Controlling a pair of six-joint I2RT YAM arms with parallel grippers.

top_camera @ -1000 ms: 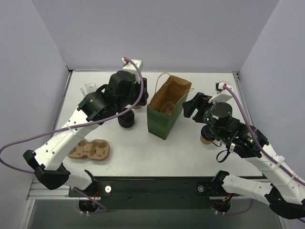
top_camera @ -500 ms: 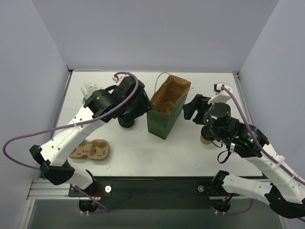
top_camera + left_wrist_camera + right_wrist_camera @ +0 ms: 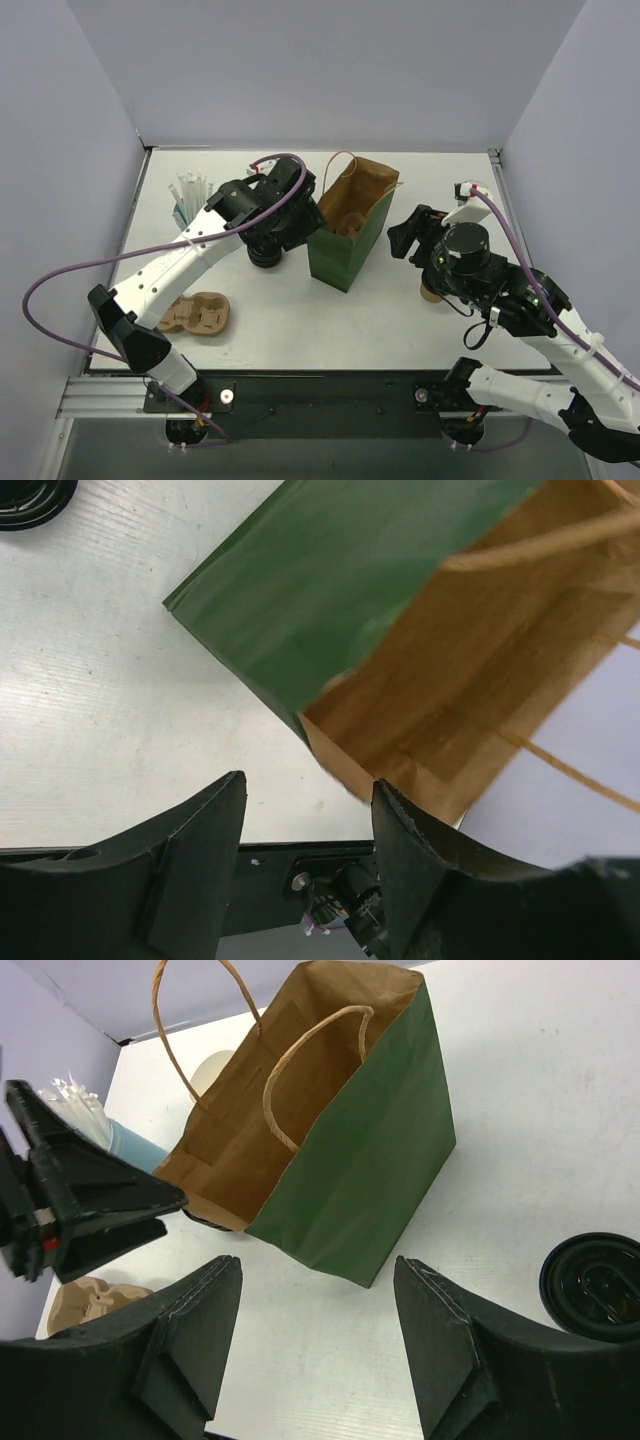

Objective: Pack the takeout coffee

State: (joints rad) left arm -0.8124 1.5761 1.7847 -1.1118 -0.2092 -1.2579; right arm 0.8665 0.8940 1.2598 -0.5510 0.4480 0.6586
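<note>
Boxed in left, far and right by plain lavender walls (image 3: 320, 70); floored by a white table (image 3: 290, 320), black rail (image 3: 330, 385) along near edge; lit evenly.

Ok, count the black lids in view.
2: one black lid just left of the green paper bag, another lid right of the bag near the right arm. Others may be stacked beneath or hidden.

The paper bag (image 3: 340, 262) is dark green outside and brown inside, the takeout coffee (image 3: 432, 293) kraft brown, the table (image 3: 300, 335) white
</note>
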